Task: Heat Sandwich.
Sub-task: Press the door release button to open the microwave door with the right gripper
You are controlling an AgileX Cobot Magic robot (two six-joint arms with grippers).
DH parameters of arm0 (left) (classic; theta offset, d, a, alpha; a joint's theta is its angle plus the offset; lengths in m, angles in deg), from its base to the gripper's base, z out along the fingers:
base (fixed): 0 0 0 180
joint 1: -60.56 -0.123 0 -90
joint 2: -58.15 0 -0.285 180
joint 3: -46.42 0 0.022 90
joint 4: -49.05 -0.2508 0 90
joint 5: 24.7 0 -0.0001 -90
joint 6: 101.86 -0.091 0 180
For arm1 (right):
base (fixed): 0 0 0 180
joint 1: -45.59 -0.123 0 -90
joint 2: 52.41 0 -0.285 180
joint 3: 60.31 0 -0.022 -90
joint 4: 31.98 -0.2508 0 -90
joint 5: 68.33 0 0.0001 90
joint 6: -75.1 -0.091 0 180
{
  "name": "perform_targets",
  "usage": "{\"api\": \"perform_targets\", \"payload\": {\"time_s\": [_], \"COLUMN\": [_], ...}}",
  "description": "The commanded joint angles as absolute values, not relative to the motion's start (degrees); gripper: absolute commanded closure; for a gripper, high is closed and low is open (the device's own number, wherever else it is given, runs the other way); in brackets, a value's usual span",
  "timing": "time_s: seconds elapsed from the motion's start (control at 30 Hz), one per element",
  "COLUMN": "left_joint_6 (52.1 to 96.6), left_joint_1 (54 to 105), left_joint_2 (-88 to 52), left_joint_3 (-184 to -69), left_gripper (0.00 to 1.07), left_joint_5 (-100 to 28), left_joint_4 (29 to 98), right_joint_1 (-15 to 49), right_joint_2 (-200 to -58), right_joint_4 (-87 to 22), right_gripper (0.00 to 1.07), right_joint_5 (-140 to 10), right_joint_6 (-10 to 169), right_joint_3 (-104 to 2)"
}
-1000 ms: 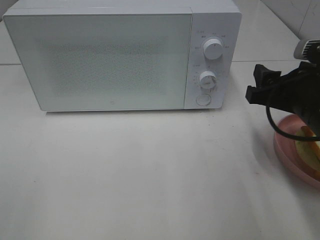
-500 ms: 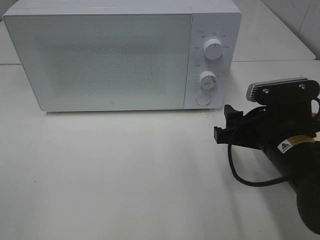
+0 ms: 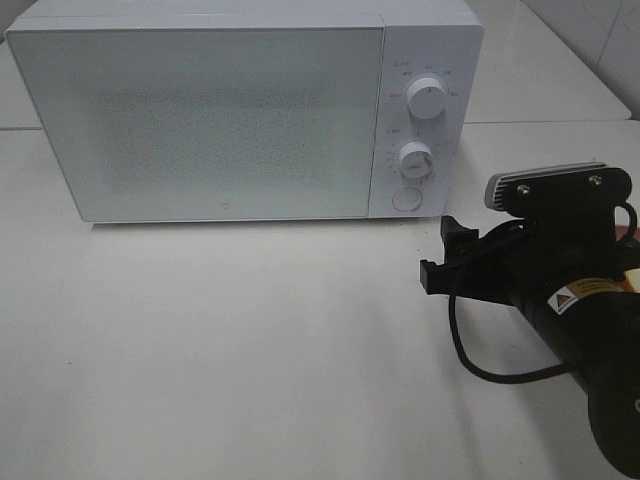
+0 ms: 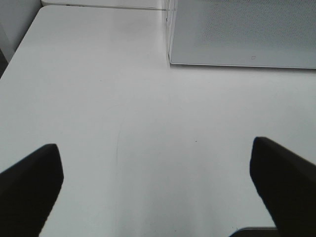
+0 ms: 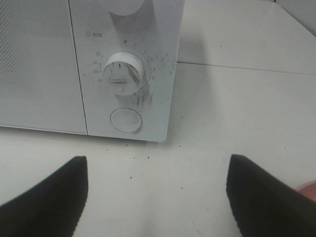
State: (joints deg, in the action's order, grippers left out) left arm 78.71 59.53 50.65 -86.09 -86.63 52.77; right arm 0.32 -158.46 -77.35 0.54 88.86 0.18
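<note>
The white microwave (image 3: 200,120) stands at the back of the table with its door shut; it also shows in the left wrist view (image 4: 247,29) and the right wrist view (image 5: 39,64). My right gripper (image 3: 440,250) is open and empty, a little in front of the control panel, facing the round door button (image 5: 124,121). The right wrist view shows the right gripper (image 5: 158,197) with its fingers wide apart. The sandwich is hidden. Only a sliver of the pink plate (image 5: 308,190) shows; my right arm covers it from above. My left gripper (image 4: 158,187) is open and empty over bare table.
The panel carries an upper knob (image 3: 428,100), a timer knob (image 3: 415,158) and the round button (image 3: 405,199). The white table (image 3: 250,340) stretches in front of the microwave. The right arm's black cable (image 3: 480,365) loops over the table.
My right arm has swung from the right edge above the plate leftward and forward. It now covers the plate, and its gripper sits in front of the control panel.
</note>
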Motion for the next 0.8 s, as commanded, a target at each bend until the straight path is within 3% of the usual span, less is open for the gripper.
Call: {"api": "perform_targets", "payload": {"time_s": [0.03,0.8], "left_joint_6": [79.23,79.23], "left_joint_1": [59.65,59.65], "left_joint_2": [51.96,51.96], "left_joint_3": [-85.98,-85.98], "left_gripper": [0.09,0.09], "left_joint_5": [-85.95,-85.95], "left_joint_4": [52.77,52.77], "right_joint_1": [0.10,0.10], "right_joint_2": [-158.34,-158.34], "right_joint_4": [-77.41,-77.41], "right_gripper": [0.32,0.40], "right_joint_5": [8.33,1.97], "right_joint_6": [82.50,10.88], "right_joint_3": [-0.05,-0.05]}}
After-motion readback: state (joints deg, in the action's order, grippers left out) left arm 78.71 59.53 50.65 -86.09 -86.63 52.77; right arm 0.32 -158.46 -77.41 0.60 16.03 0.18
